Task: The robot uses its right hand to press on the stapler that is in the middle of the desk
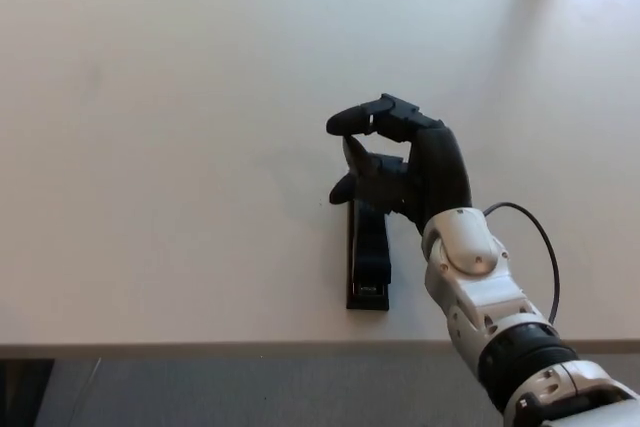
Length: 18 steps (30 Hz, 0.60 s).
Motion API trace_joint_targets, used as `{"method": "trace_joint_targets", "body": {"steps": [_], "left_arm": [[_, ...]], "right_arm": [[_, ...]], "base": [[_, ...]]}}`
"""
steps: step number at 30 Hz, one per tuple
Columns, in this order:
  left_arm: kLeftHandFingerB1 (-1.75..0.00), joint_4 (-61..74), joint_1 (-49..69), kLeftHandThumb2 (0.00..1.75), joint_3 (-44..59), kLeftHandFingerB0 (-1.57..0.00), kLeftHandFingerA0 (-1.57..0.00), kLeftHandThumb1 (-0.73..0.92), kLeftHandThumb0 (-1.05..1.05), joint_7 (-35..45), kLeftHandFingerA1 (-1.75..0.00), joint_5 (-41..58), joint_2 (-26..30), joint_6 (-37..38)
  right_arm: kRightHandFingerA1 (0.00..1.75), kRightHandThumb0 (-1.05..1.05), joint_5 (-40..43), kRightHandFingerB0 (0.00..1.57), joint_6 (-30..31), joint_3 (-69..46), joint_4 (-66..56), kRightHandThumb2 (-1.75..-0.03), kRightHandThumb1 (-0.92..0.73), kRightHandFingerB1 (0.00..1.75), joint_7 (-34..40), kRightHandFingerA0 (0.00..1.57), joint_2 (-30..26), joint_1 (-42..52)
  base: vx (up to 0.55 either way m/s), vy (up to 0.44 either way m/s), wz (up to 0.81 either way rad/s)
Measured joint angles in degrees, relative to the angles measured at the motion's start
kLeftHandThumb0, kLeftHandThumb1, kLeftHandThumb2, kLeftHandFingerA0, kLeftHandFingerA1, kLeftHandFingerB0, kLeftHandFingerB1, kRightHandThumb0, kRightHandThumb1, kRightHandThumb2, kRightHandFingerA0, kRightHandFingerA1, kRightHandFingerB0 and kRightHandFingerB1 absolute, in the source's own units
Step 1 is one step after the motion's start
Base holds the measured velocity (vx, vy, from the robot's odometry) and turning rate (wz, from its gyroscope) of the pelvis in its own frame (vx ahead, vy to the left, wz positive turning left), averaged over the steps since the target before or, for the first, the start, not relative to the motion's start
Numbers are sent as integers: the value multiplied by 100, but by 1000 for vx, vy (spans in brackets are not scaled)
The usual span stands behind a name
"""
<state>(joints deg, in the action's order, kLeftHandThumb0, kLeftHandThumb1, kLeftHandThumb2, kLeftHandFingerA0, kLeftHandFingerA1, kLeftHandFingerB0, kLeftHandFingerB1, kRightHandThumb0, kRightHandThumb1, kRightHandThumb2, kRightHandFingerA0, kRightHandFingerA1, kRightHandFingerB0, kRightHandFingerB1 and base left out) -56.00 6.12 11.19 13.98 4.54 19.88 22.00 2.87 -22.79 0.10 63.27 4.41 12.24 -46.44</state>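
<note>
Stapler point(368, 262) near desk point(150, 147) front edge, right hand point(405, 162) above its far end, fingers curled together, holding nothing

An office or lab workspace: a broad, pale desk point(180, 127) with a smooth matte top fills nearly the whole view, its front edge running straight along the bottom, with grey floor point(250, 392) below it. A black stapler point(368, 262), ordinary office kit, lies near that edge. Over it reaches a robot's right hand point(400, 162), black, on a white and grey jointed forearm trailing a thin black cable point(545, 247), which points to a test bench rather than a home.
</note>
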Motion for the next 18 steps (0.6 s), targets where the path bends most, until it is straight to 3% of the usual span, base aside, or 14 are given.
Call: {"method": "trace_joint_targets", "body": {"steps": [1,3,4,8,9,11,12,15,18], "left_arm": [[-53,55,-12,123,15,-8,-10,72,-31,2,-53,12,-2,-12],[-52,115,-43,120,12,-6,-8,70,-32,-1,-52,14,-6,-9],[-41,115,-49,67,10,-16,-22,92,-55,-2,-46,14,-7,-9],[-40,129,-71,68,5,-15,-24,92,-50,-2,-47,14,-8,-9],[-51,134,-79,122,5,-4,-7,72,-31,-2,-52,14,-8,-9],[-51,151,-96,121,5,-5,-7,70,-32,-2,-51,14,-8,-10],[-40,163,-104,68,5,-16,-23,92,-56,-2,-45,14,-7,-10],[-41,188,-118,71,6,-15,-24,92,-51,-2,-47,14,-8,-10],[-41,243,-129,71,7,-15,-24,92,-52,-2,-47,14,-9,-10]], "right_arm": [[112,-13,4,78,36,-22,-123,-75,-76,115,-11,125,-56,-9],[109,-11,13,80,101,-78,-502,-80,-75,115,-42,128,-199,-38],[113,-7,20,80,134,-108,-683,-88,-71,117,-54,126,-291,-55],[117,-9,44,78,259,-252,-1333,-84,-77,111,-92,126,-649,-62],[120,-9,59,78,289,-291,-1480,-84,-77,112,-103,126,-739,-61],[120,-8,89,79,348,-381,-1776,-82,-78,113,-133,126,-942,-58],[121,-7,112,78,387,-448,-1978,-78,-80,113,-153,123,-1088,-56],[114,-12,178,79,471,-605,-2404,-67,-79,107,-205,126,-1406,-17],[117,-14,239,78,555,-860,-2929,-74,-77,116,-270,122,-1808,136]], "base": [[0,0,0],[0,0,0],[0,0,0],[0,0,0],[0,0,0],[0,0,0],[0,0,0],[0,0,0],[0,0,0]]}}
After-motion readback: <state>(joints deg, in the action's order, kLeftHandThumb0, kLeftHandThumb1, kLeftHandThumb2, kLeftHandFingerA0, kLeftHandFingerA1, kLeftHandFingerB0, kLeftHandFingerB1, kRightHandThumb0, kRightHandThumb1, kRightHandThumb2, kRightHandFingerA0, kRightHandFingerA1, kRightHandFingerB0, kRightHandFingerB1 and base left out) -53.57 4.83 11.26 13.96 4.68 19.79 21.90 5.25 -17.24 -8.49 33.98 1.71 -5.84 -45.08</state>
